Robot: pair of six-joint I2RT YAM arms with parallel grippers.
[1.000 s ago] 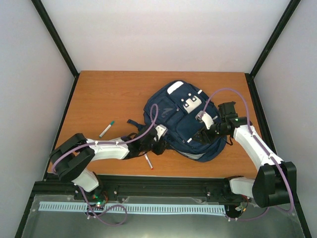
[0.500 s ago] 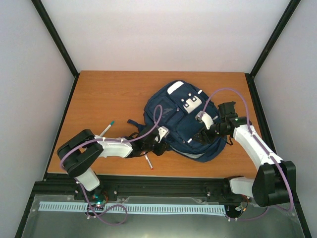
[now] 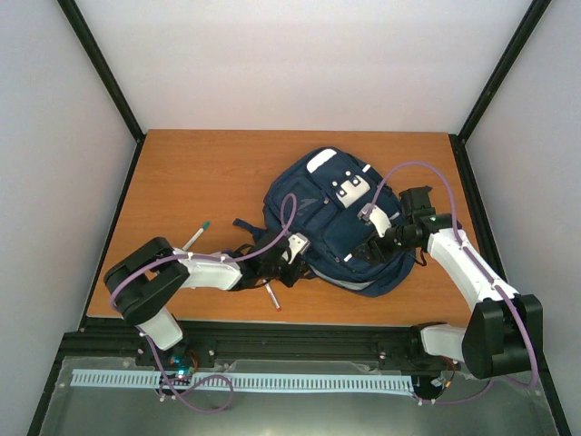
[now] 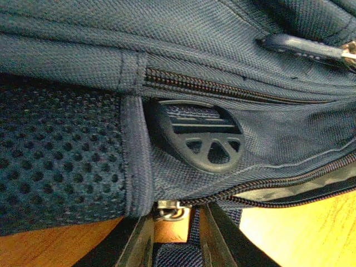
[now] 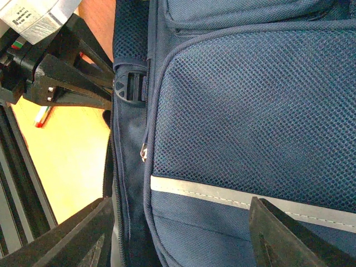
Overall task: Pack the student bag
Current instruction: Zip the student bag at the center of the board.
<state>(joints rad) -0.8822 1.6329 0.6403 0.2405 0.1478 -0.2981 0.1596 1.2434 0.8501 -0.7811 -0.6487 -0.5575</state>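
Observation:
The student bag point(image 3: 340, 218), navy with white patches, lies flat right of the table's middle. My left gripper point(image 3: 283, 265) sits at its lower left edge. In the left wrist view the left gripper point(image 4: 173, 222) has its jaws drawn narrow just below the metal zipper slider point(image 4: 169, 210), and bare table and a navy strap show through the gap between them. My right gripper point(image 3: 388, 238) rests on the bag's right side. Close up, the right gripper point(image 5: 178, 245) stands wide open, straddling the bag's mesh pocket point(image 5: 250, 105) and grey reflective stripe point(image 5: 222, 194).
A green-capped marker point(image 3: 195, 236) lies on the wooden table point(image 3: 200, 182) left of the bag. A red-tipped pen point(image 3: 272, 297) lies near the front edge, just below my left gripper. A black plastic buckle point(image 4: 197, 136) sits above the zipper.
My left arm has pushed right toward the bag's lower edge and its jaws have narrowed just below the zipper slider. The right arm and the bag have stayed put.

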